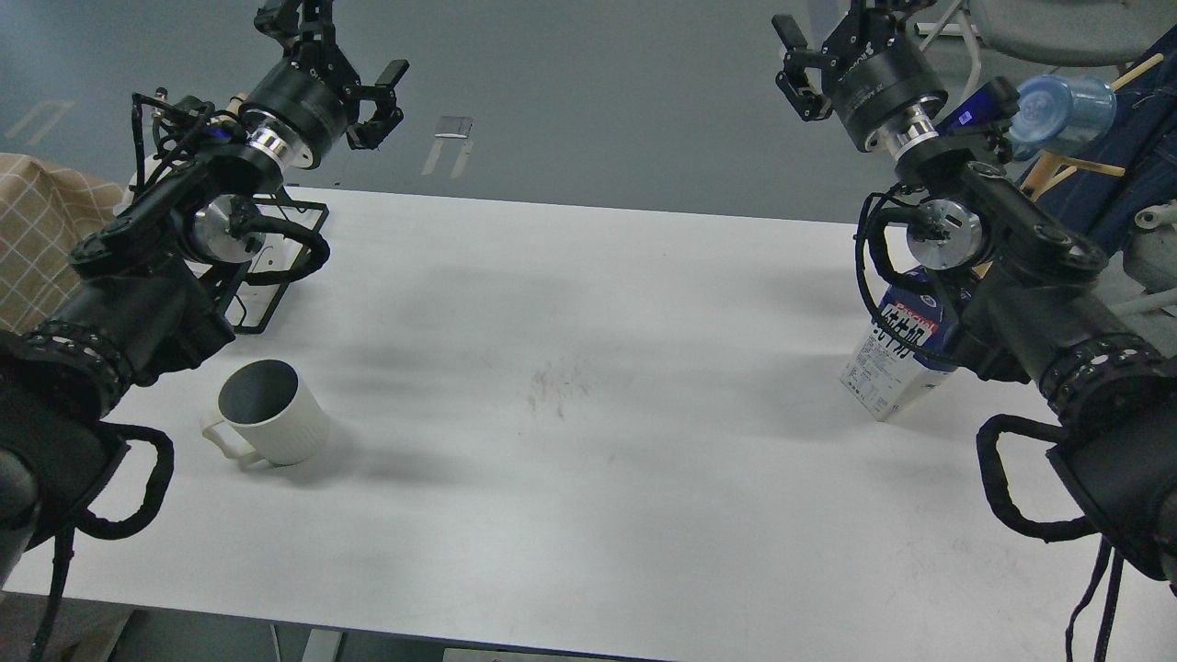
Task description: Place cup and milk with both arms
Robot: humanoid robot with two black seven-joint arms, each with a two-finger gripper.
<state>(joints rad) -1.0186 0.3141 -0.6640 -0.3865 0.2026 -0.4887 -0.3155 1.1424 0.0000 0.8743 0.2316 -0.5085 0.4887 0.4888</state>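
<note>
The cup (pixel 271 425), a white ribbed mug with a dark inside and its handle to the front left, stands upright on the left of the white table (pixel 588 515). The milk (pixel 897 354), a blue and white carton with black characters, stands near the table's right edge. Its top is hidden behind my right arm. My left gripper (pixel 336 46) is raised high above the table's far left corner, open and empty, far from the cup. My right gripper (pixel 832 32) is raised above the far right, open and empty, well above the milk.
A black wire rack (pixel 285 276) lies at the table's far left, partly under my left arm. A translucent blue cup (pixel 1062 101) hangs off the table at top right. A checked cloth (pixel 37 230) is at the left. A faint smudge (pixel 556 386) marks the table's middle.
</note>
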